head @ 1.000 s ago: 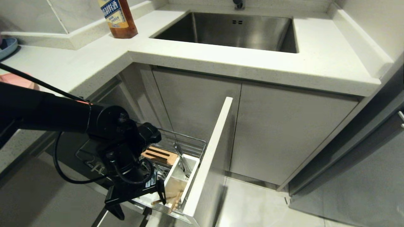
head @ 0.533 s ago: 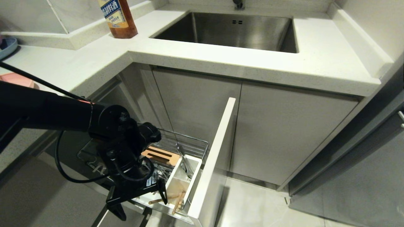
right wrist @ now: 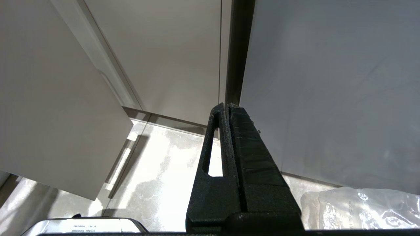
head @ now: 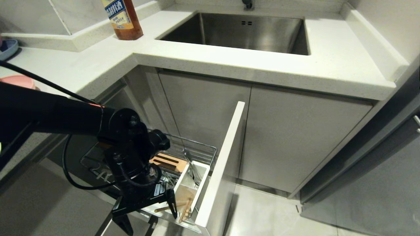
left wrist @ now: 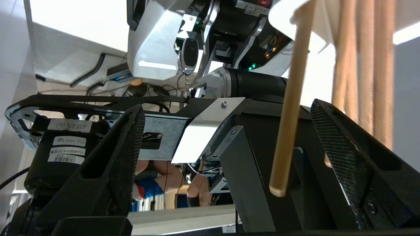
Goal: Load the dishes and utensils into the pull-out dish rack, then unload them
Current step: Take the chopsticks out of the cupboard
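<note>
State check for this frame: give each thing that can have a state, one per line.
pull-out dish rack: pulled out
chopsticks: in the utensil cup, leaning, one between the open fingers
utensil cup: upright in rack
left gripper: open, at the chopsticks
right gripper: shut, empty
cabinet doors: closed
sink: empty

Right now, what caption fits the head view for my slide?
Open left gripper beside chopsticks in the cup of the pulled-out rack.

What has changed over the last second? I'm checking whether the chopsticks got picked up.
The left gripper moved sideways slightly beside the utensil cup, jaws open with one of the chopsticks between them, not gripped. The pull-out dish rack barely shifted; the right gripper stayed shut.
</note>
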{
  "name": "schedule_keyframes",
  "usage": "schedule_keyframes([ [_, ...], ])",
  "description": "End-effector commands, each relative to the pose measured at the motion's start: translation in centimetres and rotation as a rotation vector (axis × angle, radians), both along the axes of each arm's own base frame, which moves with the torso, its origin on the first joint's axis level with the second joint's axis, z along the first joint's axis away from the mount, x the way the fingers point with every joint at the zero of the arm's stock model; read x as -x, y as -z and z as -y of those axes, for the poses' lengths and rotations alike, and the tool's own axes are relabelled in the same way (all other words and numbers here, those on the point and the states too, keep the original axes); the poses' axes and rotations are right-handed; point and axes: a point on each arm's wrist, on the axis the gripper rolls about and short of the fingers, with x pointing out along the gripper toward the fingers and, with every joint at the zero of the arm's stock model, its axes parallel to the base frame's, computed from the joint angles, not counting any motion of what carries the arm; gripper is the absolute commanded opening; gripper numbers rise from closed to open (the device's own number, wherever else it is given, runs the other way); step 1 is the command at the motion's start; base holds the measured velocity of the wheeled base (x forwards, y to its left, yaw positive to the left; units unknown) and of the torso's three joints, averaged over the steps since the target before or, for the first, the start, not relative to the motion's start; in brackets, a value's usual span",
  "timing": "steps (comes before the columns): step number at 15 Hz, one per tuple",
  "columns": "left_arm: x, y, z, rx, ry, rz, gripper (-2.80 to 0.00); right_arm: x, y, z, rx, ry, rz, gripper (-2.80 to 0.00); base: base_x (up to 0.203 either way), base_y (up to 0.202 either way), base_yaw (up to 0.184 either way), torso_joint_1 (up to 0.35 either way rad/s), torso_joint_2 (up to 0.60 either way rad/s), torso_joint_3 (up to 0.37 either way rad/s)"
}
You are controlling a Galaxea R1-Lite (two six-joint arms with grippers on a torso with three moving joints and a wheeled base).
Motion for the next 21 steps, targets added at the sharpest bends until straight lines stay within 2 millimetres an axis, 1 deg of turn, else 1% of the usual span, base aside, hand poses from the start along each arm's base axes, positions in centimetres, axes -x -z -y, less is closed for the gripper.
schedule_keyframes([
  [1,-0.5,0.9,0.1,-0.01,-0.004,-0.034,0.0,0.0,0.0,0.0,-0.001,-0.001,-0.001,-2.8,0.0,0.0,0.0,0.0,0.0,0.0],
  [4,-0.7,1.8,0.3,0.026,0.025,-0.099,0.0,0.0,0.0,0.0,0.0,-0.001,-0.002,-2.8,0.0,0.0,0.0,0.0,0.0,0.0],
  [7,-1.1,2.1,0.3,0.032,0.032,-0.115,0.0,0.0,0.1,0.0,-0.001,-0.001,-0.002,-2.8,0.0,0.0,0.0,0.0,0.0,0.0],
  [12,-2.0,2.2,0.1,0.036,0.02,-0.104,0.0,0.0,0.0,0.0,-0.001,-0.001,-0.001,-2.8,0.0,0.0,0.0,0.0,0.0,0.0],
  [18,-2.1,2.0,0.0,0.037,0.016,-0.092,0.0,0.0,0.0,0.0,-0.001,0.0,-0.002,-2.8,0.0,0.0,0.0,0.0,0.0,0.0],
  [19,-2.1,2.1,0.0,0.036,0.016,-0.093,-2.8,0.0,0.0,0.0,-0.001,0.0,-0.001,-2.8,0.0,0.0,0.0,0.0,0.0,0.0],
  [21,-2.2,2.0,-0.2,0.036,0.009,-0.094,-2.8,0.0,0.0,0.0,0.001,-0.001,-0.002,-2.8,0.0,0.0,0.0,0.0,0.0,0.0],
])
